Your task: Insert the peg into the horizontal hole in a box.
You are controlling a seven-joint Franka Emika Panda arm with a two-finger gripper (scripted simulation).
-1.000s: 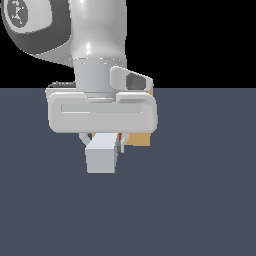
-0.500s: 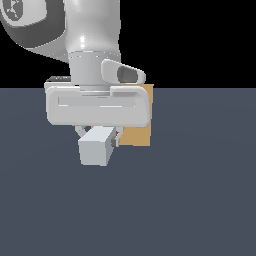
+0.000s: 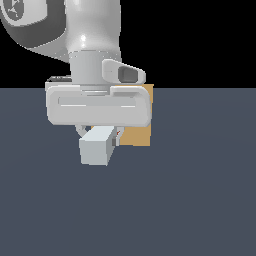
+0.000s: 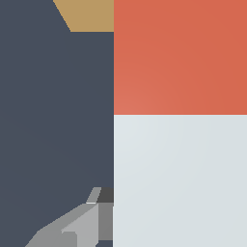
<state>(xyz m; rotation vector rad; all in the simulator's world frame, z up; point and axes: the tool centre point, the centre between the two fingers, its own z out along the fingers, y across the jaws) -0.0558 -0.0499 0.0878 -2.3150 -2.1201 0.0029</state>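
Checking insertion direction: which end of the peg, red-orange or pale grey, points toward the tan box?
The red-orange end of the peg points at the box; the grey end faces away.

The long square-section peg hangs under the pincer, above the flat surface. The plain cube box stands behind, toward the exterior view's right.

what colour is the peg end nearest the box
Red-orange; the peg is pale grey-white beyond that. Clearest in the wrist view.
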